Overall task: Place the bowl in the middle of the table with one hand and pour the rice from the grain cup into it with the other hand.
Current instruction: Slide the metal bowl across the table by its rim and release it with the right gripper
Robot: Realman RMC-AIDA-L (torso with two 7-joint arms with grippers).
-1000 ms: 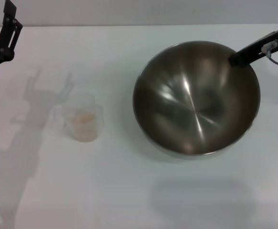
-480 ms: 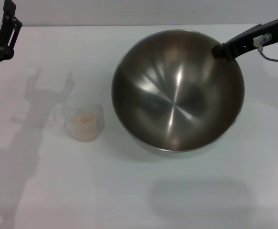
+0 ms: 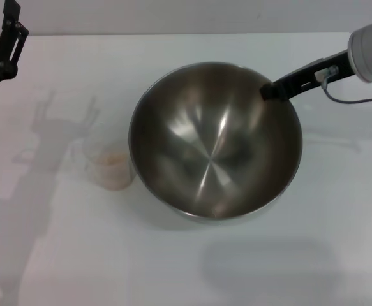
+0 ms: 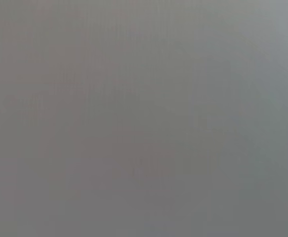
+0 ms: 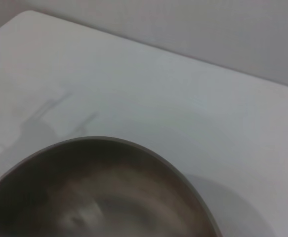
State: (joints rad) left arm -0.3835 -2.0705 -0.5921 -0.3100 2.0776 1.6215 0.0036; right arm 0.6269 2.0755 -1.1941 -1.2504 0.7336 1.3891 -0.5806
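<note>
Steel bowl (image 3: 215, 141) near mid-table (image 3: 173, 255), my right claw (image 3: 267, 92) clamped on its rim at two o'clock, cup (image 3: 111, 164) of rice (image 3: 112, 161) touching at nine o'clock, my left claw (image 3: 7, 38) far out at ten o'clock, grip unreadable.

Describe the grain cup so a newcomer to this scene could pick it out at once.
Start at the bowl, the wide steel one that the right gripper holds by its rim over the white table. Just off its left edge, partly hidden behind the rim, stands the grain cup. It is small and see-through, with pale rice inside.
</note>
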